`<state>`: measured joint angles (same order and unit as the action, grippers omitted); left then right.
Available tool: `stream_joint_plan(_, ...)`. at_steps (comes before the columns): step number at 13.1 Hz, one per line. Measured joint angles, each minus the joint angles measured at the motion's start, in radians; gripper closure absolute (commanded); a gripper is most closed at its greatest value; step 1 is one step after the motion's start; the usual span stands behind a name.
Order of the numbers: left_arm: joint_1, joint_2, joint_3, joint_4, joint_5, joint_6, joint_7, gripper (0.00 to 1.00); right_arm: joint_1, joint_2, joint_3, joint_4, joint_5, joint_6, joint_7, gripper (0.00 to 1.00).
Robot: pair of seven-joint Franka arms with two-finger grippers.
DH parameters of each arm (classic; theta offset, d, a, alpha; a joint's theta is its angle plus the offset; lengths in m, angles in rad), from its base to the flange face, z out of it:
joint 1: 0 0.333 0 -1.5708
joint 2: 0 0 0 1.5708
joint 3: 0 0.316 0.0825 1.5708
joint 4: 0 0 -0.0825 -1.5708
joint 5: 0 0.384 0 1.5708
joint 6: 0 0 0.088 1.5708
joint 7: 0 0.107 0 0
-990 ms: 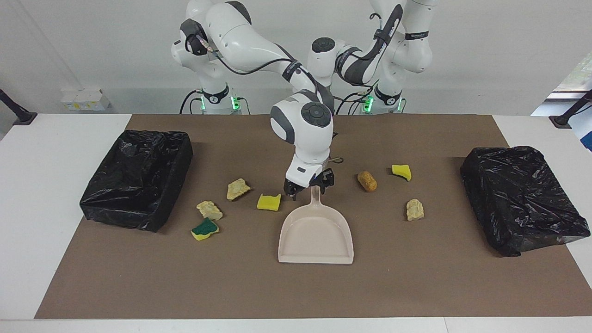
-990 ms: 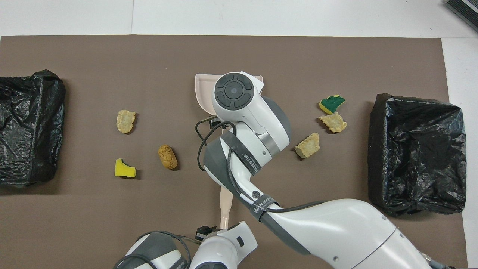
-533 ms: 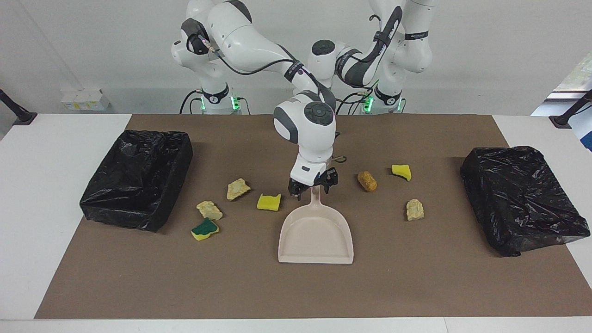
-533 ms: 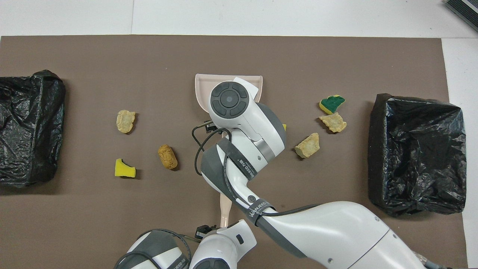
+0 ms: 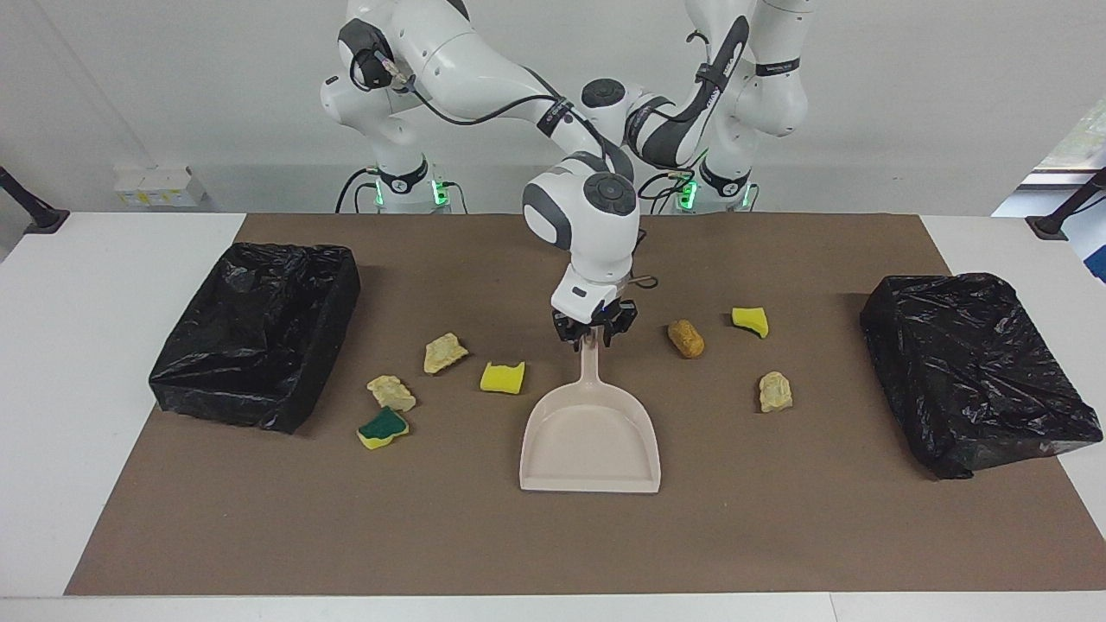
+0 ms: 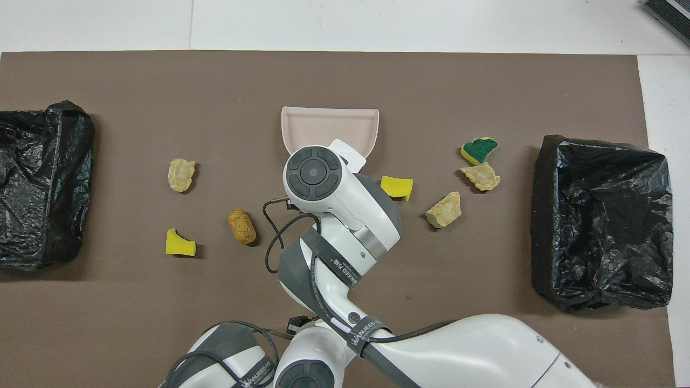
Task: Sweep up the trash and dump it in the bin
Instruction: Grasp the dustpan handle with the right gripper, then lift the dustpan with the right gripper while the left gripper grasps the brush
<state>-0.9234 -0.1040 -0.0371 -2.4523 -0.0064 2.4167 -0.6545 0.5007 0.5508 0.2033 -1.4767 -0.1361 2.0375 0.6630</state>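
Observation:
The beige dustpan (image 5: 590,436) (image 6: 329,124) lies mid-table, its handle pointing toward the robots. My right gripper (image 5: 593,339) is closing on the tip of that handle; from overhead its own wrist covers it. Trash lies on both sides. Toward the right arm's end are a yellow sponge bit (image 5: 502,377) (image 6: 397,187), two beige chunks (image 5: 445,352) (image 5: 391,392) and a green-and-yellow sponge (image 5: 383,428). Toward the left arm's end are a brown lump (image 5: 686,338), a yellow bit (image 5: 750,321) and a beige chunk (image 5: 775,391). The left arm's hand is hidden under the right arm.
A bin lined with a black bag (image 5: 259,333) (image 6: 601,221) stands open at the right arm's end of the brown mat. A second black-bagged box (image 5: 976,371) (image 6: 43,183) sits at the left arm's end. No brush shows.
My right gripper slid along the dustpan's handle toward the robots to its tip and is closing on it. That uncovered the yellow sponge bit in the overhead view and hid a beige handle near the robots.

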Motion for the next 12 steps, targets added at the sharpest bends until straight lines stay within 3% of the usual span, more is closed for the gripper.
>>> stream_joint_plan(1,0.001,0.005,0.003,0.002,0.000,-0.001,0.001,0.92,0.002,-0.007,0.004,-0.011,0.003,0.000,0.053,1.00)
stream_joint_plan(7,0.015,0.006,0.008,0.013,0.000,-0.036,-0.004,1.00,-0.039,-0.077,0.006,-0.019,0.009,0.003,0.063,1.00)
stream_joint_plan(12,0.056,-0.086,0.010,0.028,0.000,-0.207,-0.101,1.00,-0.189,-0.172,0.005,-0.017,0.013,0.001,-0.278,1.00)
